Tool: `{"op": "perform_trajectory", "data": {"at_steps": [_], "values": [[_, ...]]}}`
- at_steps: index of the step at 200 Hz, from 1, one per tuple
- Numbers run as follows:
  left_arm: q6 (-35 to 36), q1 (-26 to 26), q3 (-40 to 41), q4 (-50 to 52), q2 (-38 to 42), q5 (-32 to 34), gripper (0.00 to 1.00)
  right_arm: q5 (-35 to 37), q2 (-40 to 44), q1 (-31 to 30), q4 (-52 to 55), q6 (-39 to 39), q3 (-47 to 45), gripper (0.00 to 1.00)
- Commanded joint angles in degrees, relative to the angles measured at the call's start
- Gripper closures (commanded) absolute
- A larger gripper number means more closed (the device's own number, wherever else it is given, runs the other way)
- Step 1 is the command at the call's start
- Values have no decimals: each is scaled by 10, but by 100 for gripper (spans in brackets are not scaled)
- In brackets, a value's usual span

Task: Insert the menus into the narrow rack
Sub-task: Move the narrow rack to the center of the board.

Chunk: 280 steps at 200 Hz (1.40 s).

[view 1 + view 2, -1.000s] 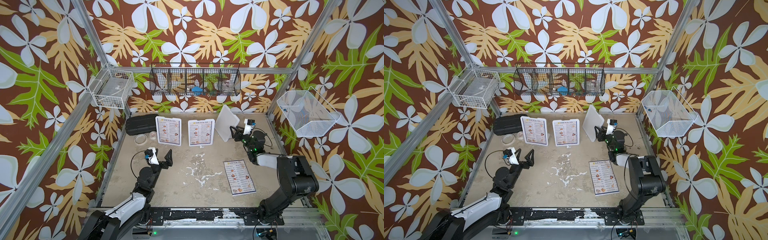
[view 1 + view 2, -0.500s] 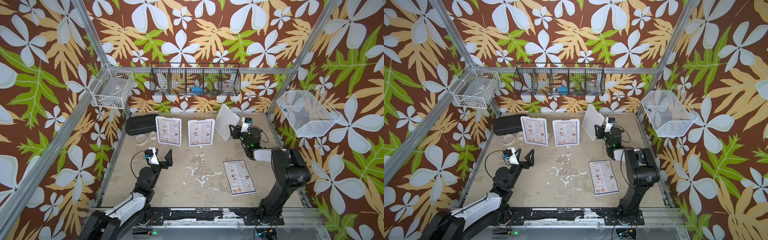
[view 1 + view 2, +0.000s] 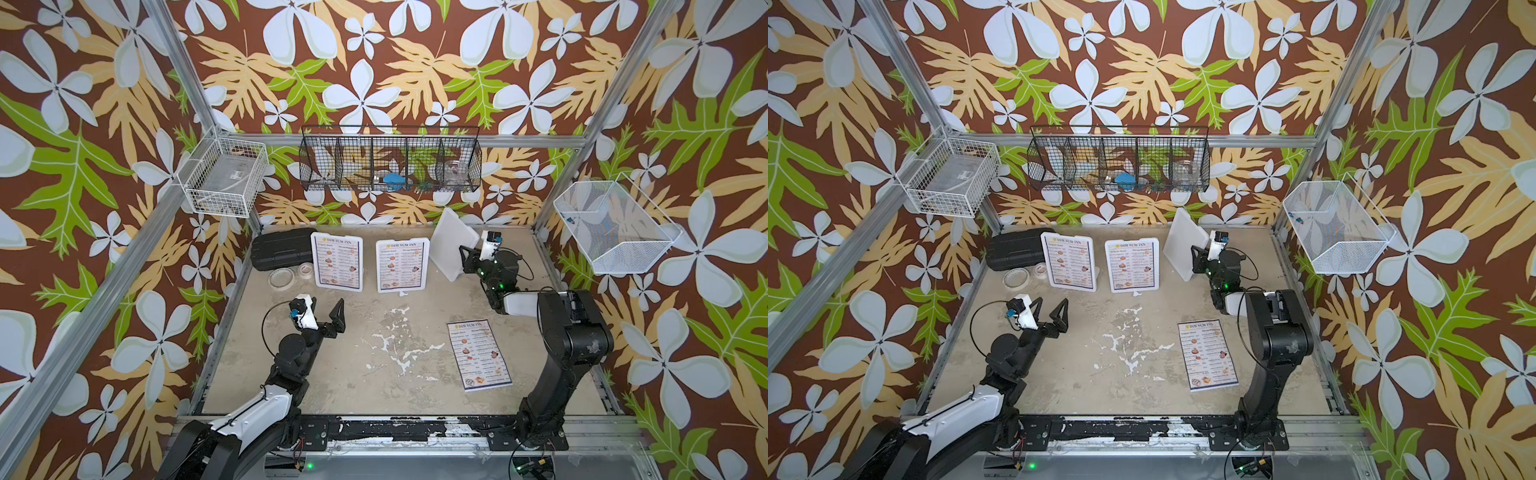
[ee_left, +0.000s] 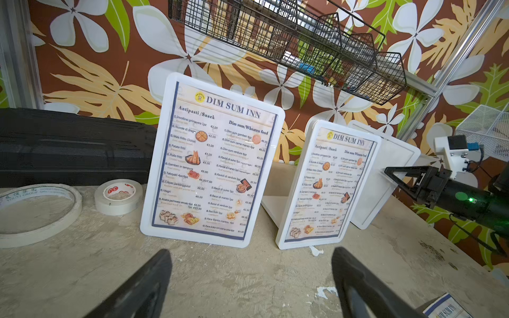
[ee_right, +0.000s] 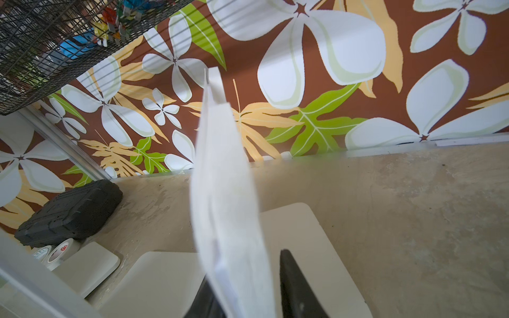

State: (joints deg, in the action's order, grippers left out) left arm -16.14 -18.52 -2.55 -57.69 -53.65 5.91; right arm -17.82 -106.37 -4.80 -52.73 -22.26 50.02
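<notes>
Straddling the leaning white panel (image 3: 451, 237) upper right, the right hand (image 3: 464, 255) may be clamped, I can't tell; a skewed pinch could topple it, while the left hand (image 3: 1050, 309) gapes. One menu (image 3: 478, 354) lies flat on the desk (image 3: 374, 374), lower right.

Left menu (image 3: 336, 262): white sheet, blue border, "DIM SUM INN" heading; upright, leaning back in left rack (image 4: 158, 165).
Middle menu (image 3: 402, 265): same print; upright in middle rack (image 4: 308, 245), just beside the first.
Third menu (image 3: 478, 354): flat, face up, well apart from the racks.
Empty rack (image 3: 453, 245): plain white, upright, angled.
</notes>
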Motion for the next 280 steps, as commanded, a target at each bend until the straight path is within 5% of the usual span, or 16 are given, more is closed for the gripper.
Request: {"op": "perform_trajectory", "data": {"at_steps": [1, 105, 188, 227, 280], "values": [[7, 0, 0, -18, -1, -5, 7, -7, 15, 0, -27, 5, -12, 75], [8, 1, 1, -21, 1, -7, 7, -8, 152, 0, -12, 18, -114, 89], [7, 0, 1, -21, 0, -6, 7, -16, 413, -16, 61, 6, -257, 91], [7, 1, 1, -20, 1, -3, 7, -31, 535, -101, 122, 22, -292, 90], [6, 0, 2, -19, 3, -2, 7, -15, 581, -260, 173, 56, -305, 90]]}}
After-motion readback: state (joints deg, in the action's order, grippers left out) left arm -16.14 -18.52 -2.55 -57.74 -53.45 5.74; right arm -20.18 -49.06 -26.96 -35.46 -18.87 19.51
